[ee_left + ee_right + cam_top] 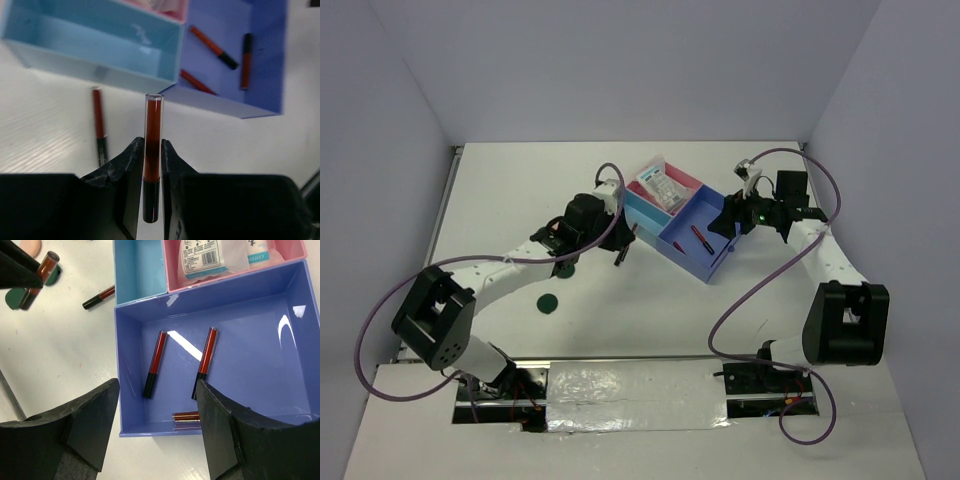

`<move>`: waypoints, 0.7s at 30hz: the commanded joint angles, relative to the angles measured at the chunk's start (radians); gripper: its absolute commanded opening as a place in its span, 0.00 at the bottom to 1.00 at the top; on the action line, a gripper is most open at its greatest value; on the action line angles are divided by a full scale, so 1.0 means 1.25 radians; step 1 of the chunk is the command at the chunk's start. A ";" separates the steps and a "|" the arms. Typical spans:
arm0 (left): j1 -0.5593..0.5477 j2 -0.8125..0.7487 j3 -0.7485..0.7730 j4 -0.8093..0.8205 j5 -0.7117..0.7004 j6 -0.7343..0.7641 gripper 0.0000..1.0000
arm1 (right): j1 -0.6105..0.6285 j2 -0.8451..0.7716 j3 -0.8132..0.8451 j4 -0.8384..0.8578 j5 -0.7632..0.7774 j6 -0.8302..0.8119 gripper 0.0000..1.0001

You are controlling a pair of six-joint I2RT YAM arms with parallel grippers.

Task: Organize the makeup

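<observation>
My left gripper is shut on a red-and-black stick, which stands upright between the jaws well above the table, short of the tray. Another stick lies loose on the table beside the tray's light-blue compartment. Three sticks lie in the blue compartment. My right gripper hangs open over that compartment's right side, holding nothing. White printed packets fill the pink compartment. A dark green disc lies on the table left of the tray.
A second green disc and a peach disc lie on the table behind the left gripper. The left arm's cable loops above its wrist. Grey walls enclose the table on three sides.
</observation>
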 commanded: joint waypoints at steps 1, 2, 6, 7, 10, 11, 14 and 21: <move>-0.005 0.048 0.007 0.207 0.171 -0.079 0.00 | -0.009 -0.037 0.008 0.031 -0.005 0.017 0.70; -0.005 0.065 0.030 0.232 0.189 -0.091 0.00 | -0.009 -0.039 0.007 0.032 -0.006 0.017 0.70; -0.011 0.159 0.101 0.342 0.260 -0.145 0.00 | -0.010 -0.054 -0.001 0.035 -0.005 0.020 0.70; -0.013 0.176 0.118 0.351 0.272 -0.156 0.00 | -0.012 -0.058 -0.004 0.037 -0.005 0.022 0.70; -0.022 0.245 0.179 0.379 0.289 -0.181 0.01 | -0.016 -0.071 -0.014 0.043 -0.005 0.023 0.70; -0.025 0.274 0.201 0.389 0.293 -0.187 0.01 | -0.016 -0.076 -0.016 0.044 -0.006 0.023 0.70; -0.027 0.333 0.236 0.423 0.303 -0.218 0.02 | -0.020 -0.080 -0.025 0.049 -0.007 0.025 0.70; -0.044 0.430 0.332 0.351 0.260 -0.217 0.08 | -0.021 -0.073 -0.021 0.051 -0.014 0.030 0.70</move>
